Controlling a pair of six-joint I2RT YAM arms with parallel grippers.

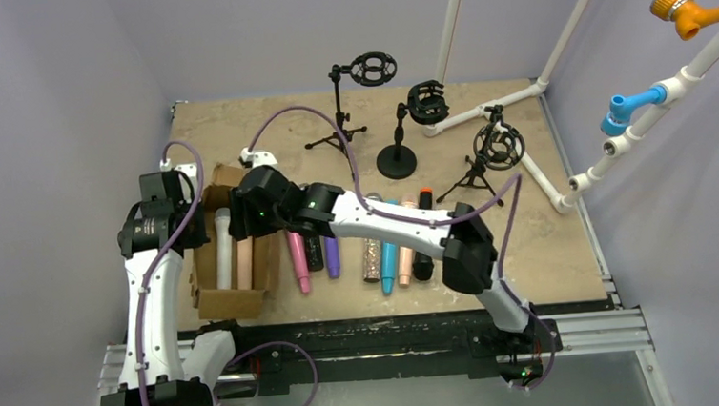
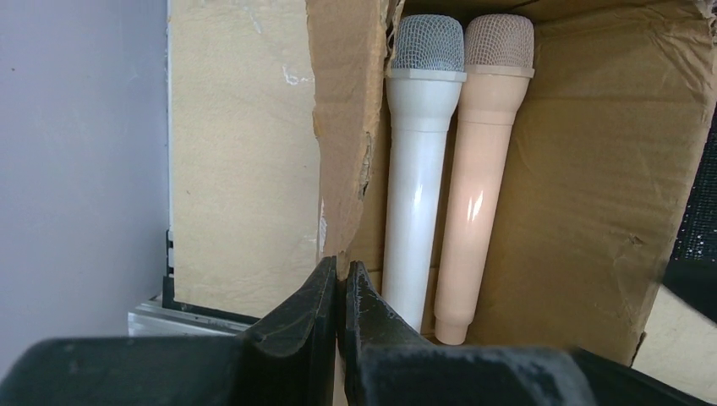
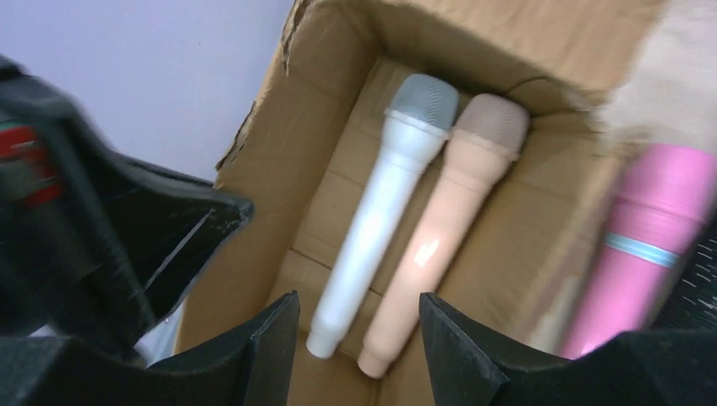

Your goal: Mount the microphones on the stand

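A cardboard box [image 1: 232,303] sits at the left end of the bench [image 1: 550,247], with a white microphone [image 3: 372,211] and a peach microphone [image 3: 440,237] lying side by side inside. The right jaws hang wide apart well above their head ends, holding nothing. The left jaws are pressed together at the box's torn wall. More microphones [image 1: 371,255] lie in a row beside the box, and three stands [image 1: 397,162] rise behind them.

No legible text, no labels (any view)
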